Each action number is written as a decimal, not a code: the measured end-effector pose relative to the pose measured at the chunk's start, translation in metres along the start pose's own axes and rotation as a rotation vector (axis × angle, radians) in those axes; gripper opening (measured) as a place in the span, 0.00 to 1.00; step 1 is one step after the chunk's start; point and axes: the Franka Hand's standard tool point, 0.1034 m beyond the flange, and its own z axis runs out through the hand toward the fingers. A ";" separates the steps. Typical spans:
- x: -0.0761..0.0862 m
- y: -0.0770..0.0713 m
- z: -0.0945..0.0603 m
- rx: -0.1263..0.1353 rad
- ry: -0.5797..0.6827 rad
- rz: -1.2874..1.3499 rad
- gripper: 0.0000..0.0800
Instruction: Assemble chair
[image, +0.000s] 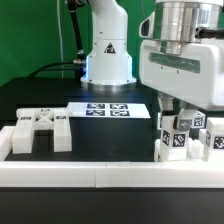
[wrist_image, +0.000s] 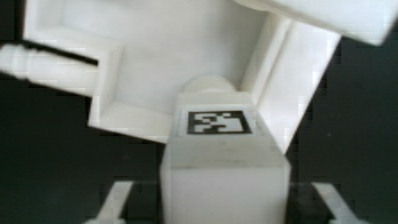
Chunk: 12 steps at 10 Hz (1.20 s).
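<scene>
The black surface (image: 30, 100) carries a long low white rail (image: 100, 178) along its near edge and a flat marker board (image: 110, 108) around its middle. The chair (image: 186, 140) lies in loose white tagged pieces just behind the rail: a U-shaped piece (image: 40, 130) toward the exterior view's left corner and a cluster of blocks (image: 170, 146) toward the right corner. The gripper (image: 178, 115) hangs down into that cluster, partway apart with a tagged post (wrist_image: 219, 165) between its fingers; whether they press on it I cannot tell.
</scene>
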 end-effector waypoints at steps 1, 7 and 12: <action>0.000 0.000 0.000 0.000 0.001 0.060 0.36; 0.001 0.000 0.000 0.000 -0.002 0.079 0.64; 0.002 -0.001 0.000 -0.002 0.002 -0.387 0.81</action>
